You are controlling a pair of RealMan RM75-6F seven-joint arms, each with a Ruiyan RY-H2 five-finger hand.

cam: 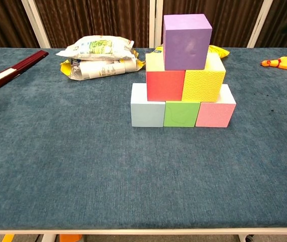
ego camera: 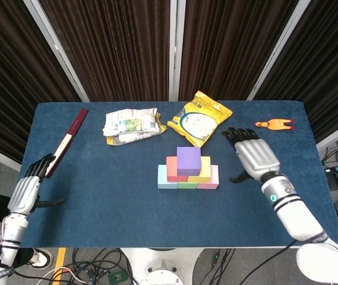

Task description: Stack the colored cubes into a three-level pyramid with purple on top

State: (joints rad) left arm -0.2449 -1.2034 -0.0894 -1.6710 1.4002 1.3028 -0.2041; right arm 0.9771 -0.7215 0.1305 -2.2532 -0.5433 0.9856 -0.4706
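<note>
Purple cube [cam: 185, 41], apex of the pyramid, rests across the seam of the red cube [cam: 164, 85] and yellow cube [cam: 203, 84]. These sit on a base row of light blue cube [cam: 148, 112], green cube [cam: 179, 114] and pink cube [cam: 215, 114], near the centre of the blue table [cam: 82, 166].

The cubes appear to be light, matte foam: slightly yielding, not slippery, easily nudged. Judged best gripped on opposite vertical faces.

Right hand [ego camera: 250, 157], at 3 o'clock from the stack and apart from it, holds nothing, fingers spread. Left hand [ego camera: 29, 191], at 8 o'clock near the table edge, is likewise empty with fingers apart.

The pyramid appears complete.
</note>
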